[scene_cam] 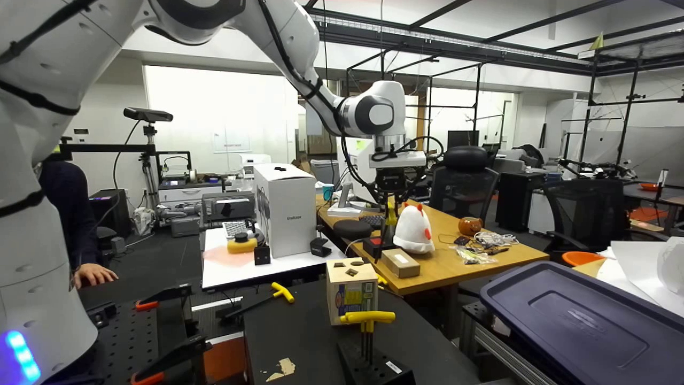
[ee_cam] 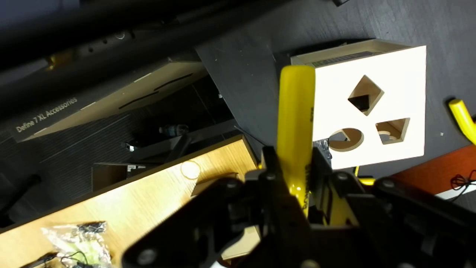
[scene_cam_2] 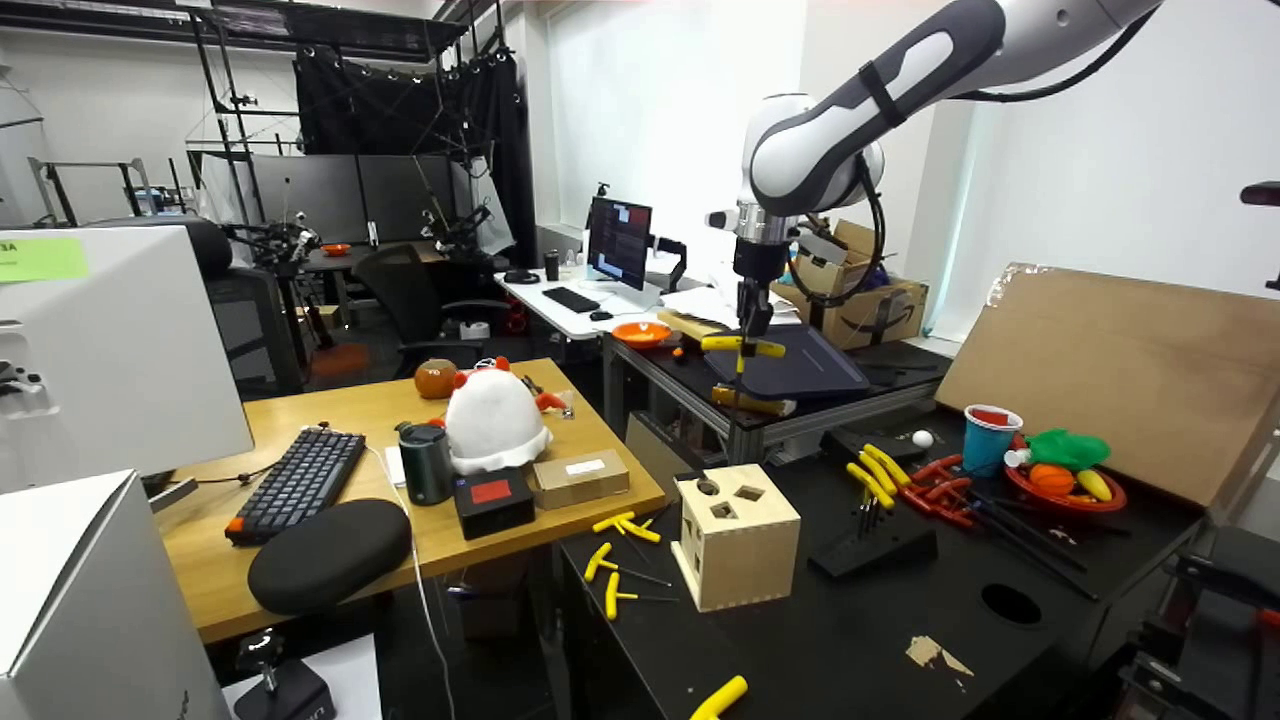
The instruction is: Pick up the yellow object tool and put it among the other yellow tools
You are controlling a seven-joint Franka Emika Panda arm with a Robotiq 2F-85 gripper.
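Yellow tool [ee_cam: 295, 130] tight between closed jaws, its dark lettering [ee_cam: 307, 175] visible in the wrist view alone.

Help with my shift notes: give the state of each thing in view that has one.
Raised yellow T-handled tool: gripped, shaft pointing down
Black gripper: shut on that tool
Clustered yellow-handled tools: standing in the black stand
Loose yellow tools: lying on the black table
Pale wooden box: upright, top holes open
Small brown cardboard box: closed
White plush toy: upright
Black-framed monitor: screen lit
Blue cup: upright
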